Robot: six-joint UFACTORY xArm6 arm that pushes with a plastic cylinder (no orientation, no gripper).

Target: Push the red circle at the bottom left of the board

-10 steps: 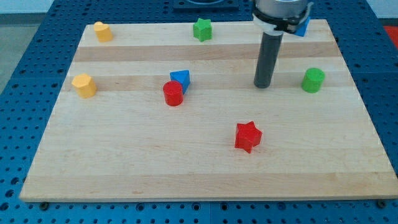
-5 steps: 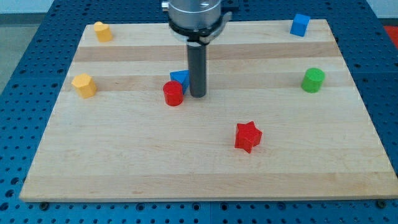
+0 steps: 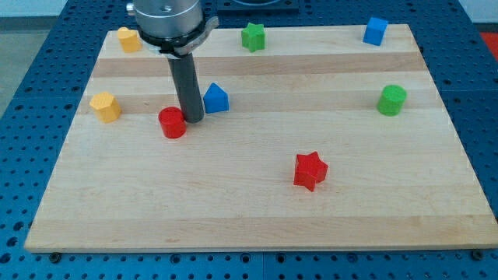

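Note:
The red circle lies on the wooden board, left of the middle. My tip stands right against the red circle's right side. A blue triangular block sits just to the right of the rod and slightly above the tip, close to it.
Two yellow blocks lie at the left: one beside the red circle's left, one at the top left corner. A green star is at the top middle, a blue cube top right, a green cylinder at the right, a red star lower middle.
My tip has swept from the right of the board to the left, reached the red circle and pushed it left. The blue triangle has shifted slightly left.

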